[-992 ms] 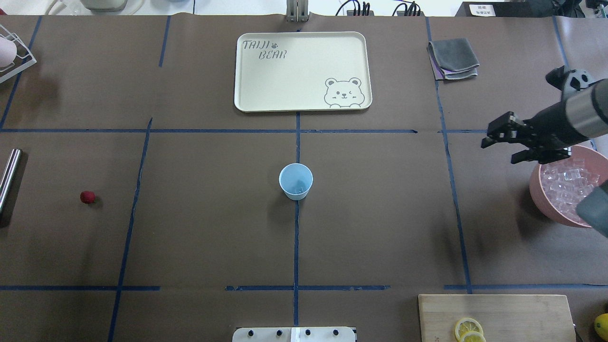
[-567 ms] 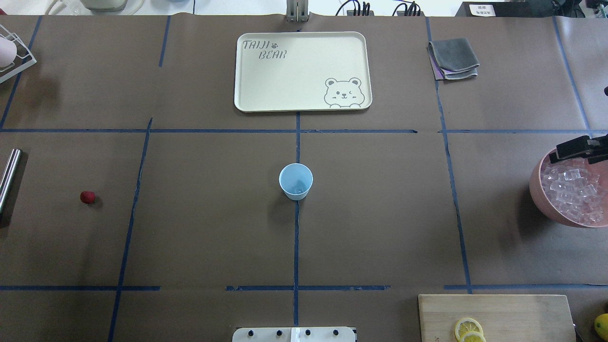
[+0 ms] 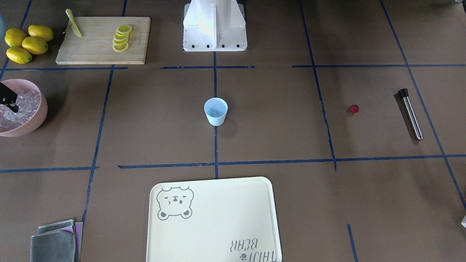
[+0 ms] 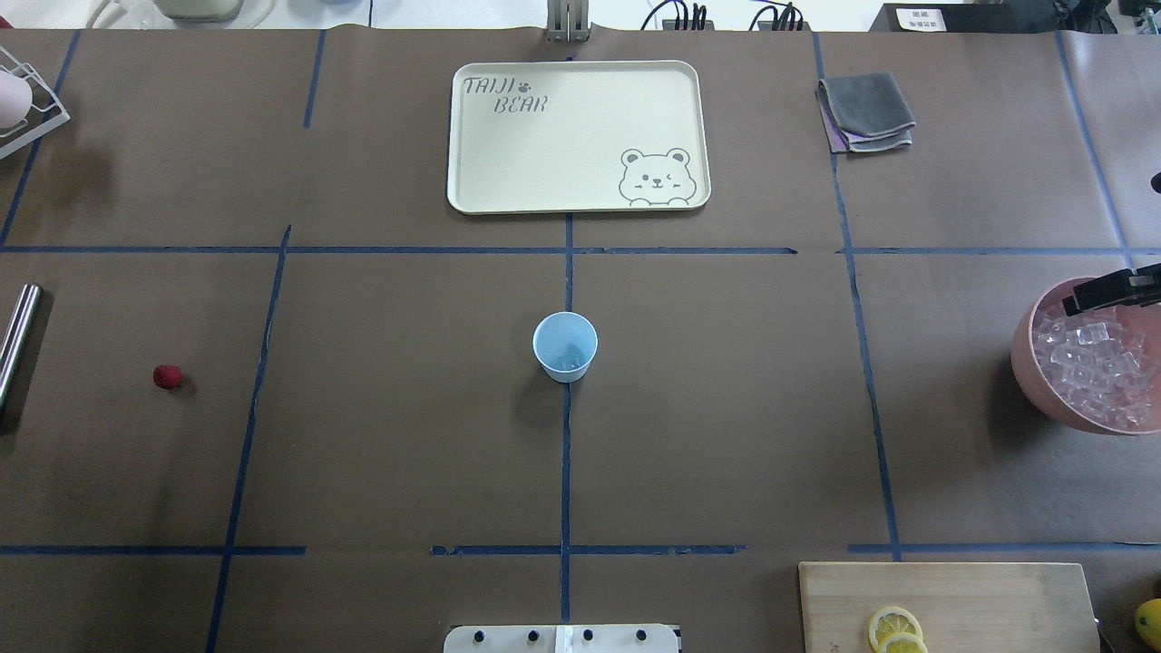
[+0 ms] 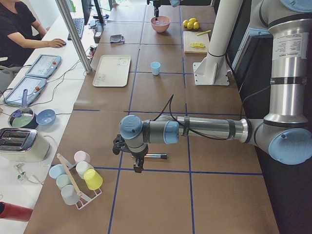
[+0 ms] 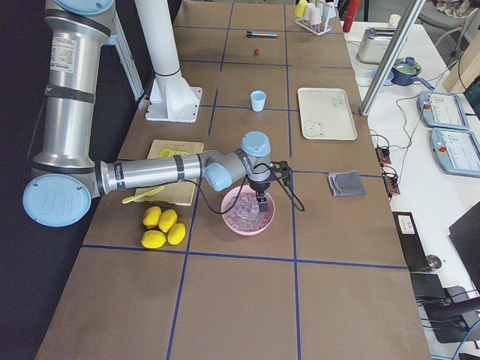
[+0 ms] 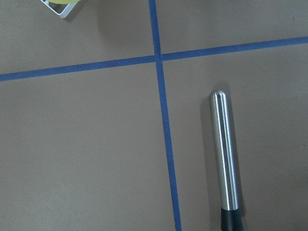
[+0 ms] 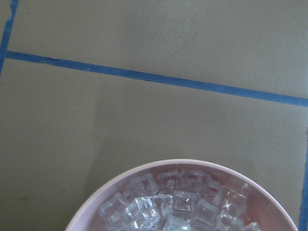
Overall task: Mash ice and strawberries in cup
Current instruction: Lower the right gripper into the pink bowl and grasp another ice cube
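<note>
The pale blue cup stands upright at the table's centre, also seen in the front view; a faint glassy glint shows at its bottom. Far on my left lies the small red strawberry. Clear ice cubes fill a pink bowl at the right edge. My right gripper hangs over the bowl's far rim, mostly cut off; in the front view only a dark bit of it shows above the ice, and it is open. The left gripper shows only in the left side view, above a steel rod; I cannot tell its state.
A cream bear tray lies beyond the cup, and a folded grey cloth sits at the far right. A wooden board with lemon slices and whole lemons is near the bowl. A cup rack stands at the left end.
The right gripper has swung right from beside the bowl's left rim to above its far rim, nearly leaving the overhead view. Cup and strawberry have stayed put.
</note>
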Available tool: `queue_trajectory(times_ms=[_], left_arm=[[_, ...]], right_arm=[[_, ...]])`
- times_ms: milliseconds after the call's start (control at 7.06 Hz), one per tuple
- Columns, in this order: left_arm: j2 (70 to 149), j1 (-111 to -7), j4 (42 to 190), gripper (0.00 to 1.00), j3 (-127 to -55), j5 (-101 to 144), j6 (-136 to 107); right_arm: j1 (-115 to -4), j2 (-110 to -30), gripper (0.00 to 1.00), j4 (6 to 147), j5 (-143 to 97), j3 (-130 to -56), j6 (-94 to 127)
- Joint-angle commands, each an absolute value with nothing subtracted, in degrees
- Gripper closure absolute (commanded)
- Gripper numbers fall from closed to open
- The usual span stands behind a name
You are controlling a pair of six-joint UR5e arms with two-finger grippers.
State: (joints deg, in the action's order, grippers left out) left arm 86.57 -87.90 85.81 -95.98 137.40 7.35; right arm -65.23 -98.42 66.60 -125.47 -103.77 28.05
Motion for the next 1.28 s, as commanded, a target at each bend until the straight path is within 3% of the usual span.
queue_trajectory(times_ms=[0, 709, 850, 992, 1134], left_arm=[[86.1, -87.9, 86.2, 0.0, -96.4, 138.2, 7.1], [86.1, -87.9, 86.3, 0.0, -96.4, 138.3, 7.1], [86.1, -87.9, 86.3, 0.0, -96.4, 138.3, 7.1], [86.1, -87.9, 86.3, 0.0, -96.4, 138.3, 7.1], [86.0, -87.9, 86.3, 0.0, -96.4, 138.3, 7.1]], right_arm=[[-65.0, -98.2, 0.0, 66.5, -125.8, -102.7, 27.7], [-61.8, -98.8, 0.02, 66.6, -125.2, -101.4, 27.4], [-61.4, -98.8, 0.06, 66.6, -125.1, -101.3, 27.4], [-61.4, -98.9, 0.16, 66.6, -125.1, -101.3, 27.4], [-61.4, -99.0, 0.33, 66.6, -125.0, -101.3, 27.5]])
